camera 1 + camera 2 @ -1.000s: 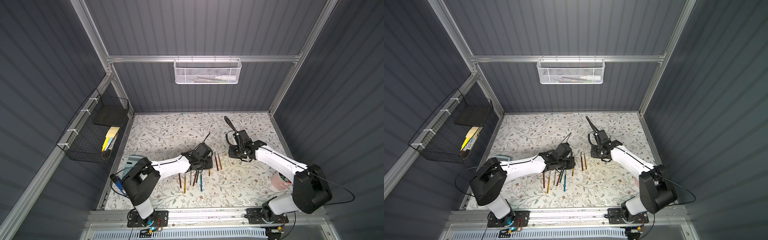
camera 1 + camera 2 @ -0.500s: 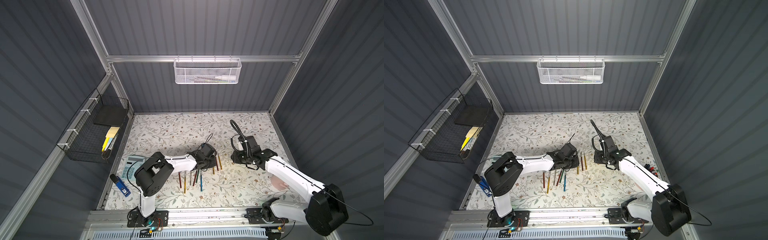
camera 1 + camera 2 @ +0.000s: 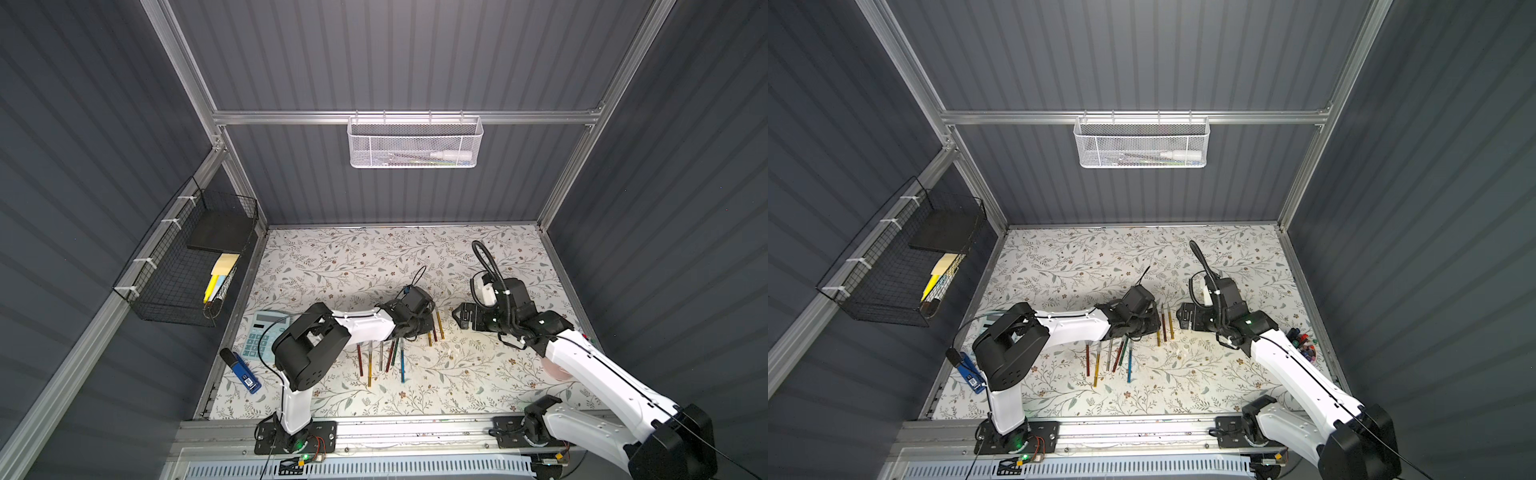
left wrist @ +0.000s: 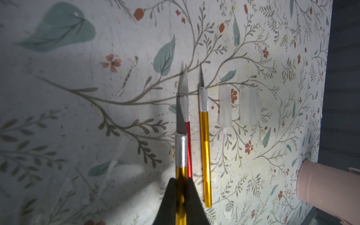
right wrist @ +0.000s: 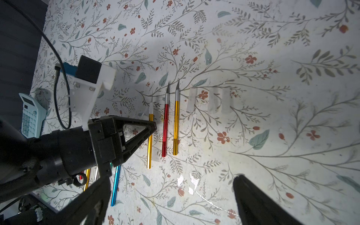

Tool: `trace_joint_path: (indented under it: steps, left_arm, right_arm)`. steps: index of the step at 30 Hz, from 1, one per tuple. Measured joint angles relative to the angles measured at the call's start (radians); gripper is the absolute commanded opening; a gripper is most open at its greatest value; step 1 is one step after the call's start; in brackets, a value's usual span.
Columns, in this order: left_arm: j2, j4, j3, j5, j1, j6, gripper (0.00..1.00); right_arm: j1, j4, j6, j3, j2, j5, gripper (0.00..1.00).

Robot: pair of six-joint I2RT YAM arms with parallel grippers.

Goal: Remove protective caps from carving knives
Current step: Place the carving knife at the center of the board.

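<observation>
nine or so carving knives [image 3: 384,359], both top views: slim metallic-handled sticks on the floral mat [image 3: 332,266], most fanned under the left forearm, three side by side at the left gripper [image 3: 420,326]; right gripper [image 3: 459,318] just beyond that trio, apart from it; jaw states unreadable at this range. left wrist view: left gripper [image 4: 180,182] clamped on the held gold knife [image 4: 181,153] high on its handle, blade bare, riding just above the red knife [image 4: 188,155]; loose gold knife [image 4: 205,152] beside it on the mat; clear protective caps [image 4: 225,106] lie just past that one, off every blade seen here. right wrist view: right gripper [image 5: 171,178] spread wide and empty, its fingers [image 5: 253,198] hovering near the handle ends; three protective caps [image 5: 214,102] rest beside the blade tips, ahead of the open jaws and not touching them. handling, judged: knives light, rigid, smooth and prone to roll; best pinched mid-handle or at the knurled collar, never the tip. caps near weightless, slightly pliable, slippery, hard to spot; pinch across the middle, gently.
</observation>
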Motion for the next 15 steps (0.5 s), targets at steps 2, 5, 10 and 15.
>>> trace_joint_path:
  steps: [2, 5, 10, 15]
  left_arm:
    - [0.01, 0.0, 0.008, -0.003, 0.0, 0.0, 0.09]
    - [0.017, 0.0, 0.009, -0.007, 0.0, 0.0, 0.1]
    - [0.018, -0.001, 0.009, -0.021, 0.0, 0.0, 0.14]
    - [0.018, -0.01, 0.01, -0.035, 0.0, 0.003, 0.21]
  right_arm:
    - [0.0, -0.002, 0.0, 0.0, -0.001, 0.003, 0.99]
    - [0.0, -0.007, 0.0, 0.0, -0.005, 0.016, 0.99]
    - [0.0, -0.013, 0.0, 0.0, -0.008, 0.035, 0.99]
    - [0.0, -0.017, 0.0, -0.001, -0.011, 0.042, 0.99]
